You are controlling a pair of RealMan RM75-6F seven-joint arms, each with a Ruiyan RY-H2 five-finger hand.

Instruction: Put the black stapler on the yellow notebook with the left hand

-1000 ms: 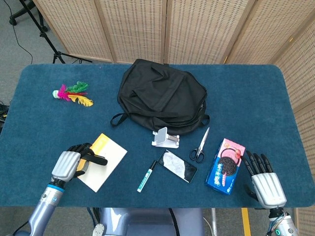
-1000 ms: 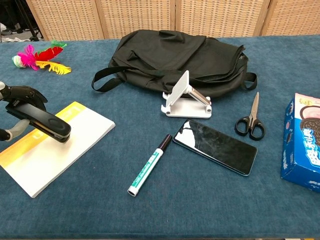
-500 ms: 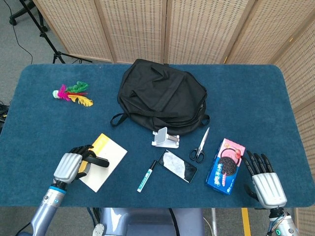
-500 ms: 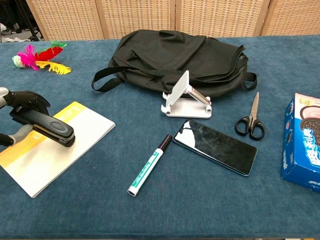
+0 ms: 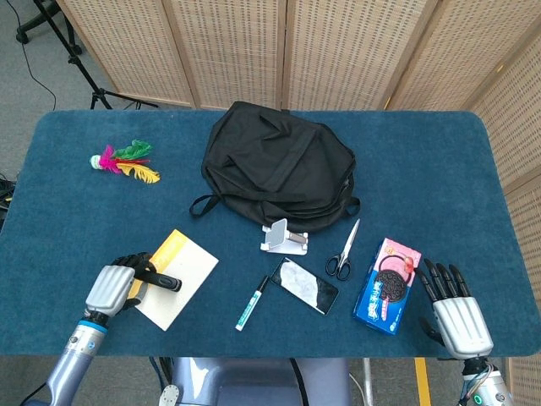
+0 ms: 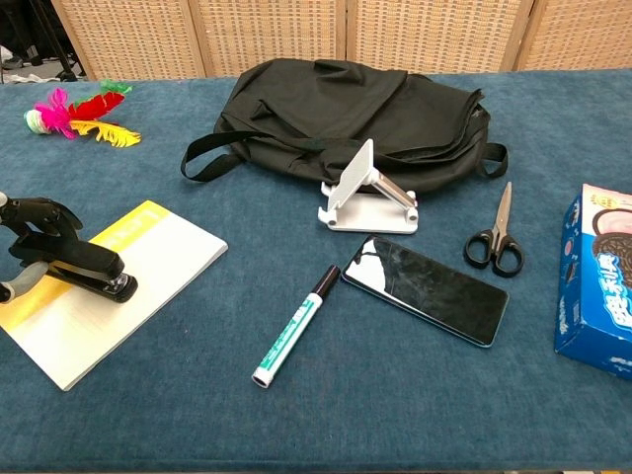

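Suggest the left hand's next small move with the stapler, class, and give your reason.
Probably open the fingers and lift the left hand away. The stapler appears to lie flat on the notebook, though reaching past its left edge, with the hand holding only its rear end, so the placing looks done.

On the blue table (image 5: 423, 152) a black backpack (image 5: 279, 165) lies behind a white phone stand (image 6: 365, 197), with a smartphone (image 6: 427, 289), a green marker (image 6: 294, 326) and scissors (image 6: 499, 237) in front, a cookie box (image 5: 388, 285) right, and a feathered shuttlecock (image 5: 121, 161) far left.
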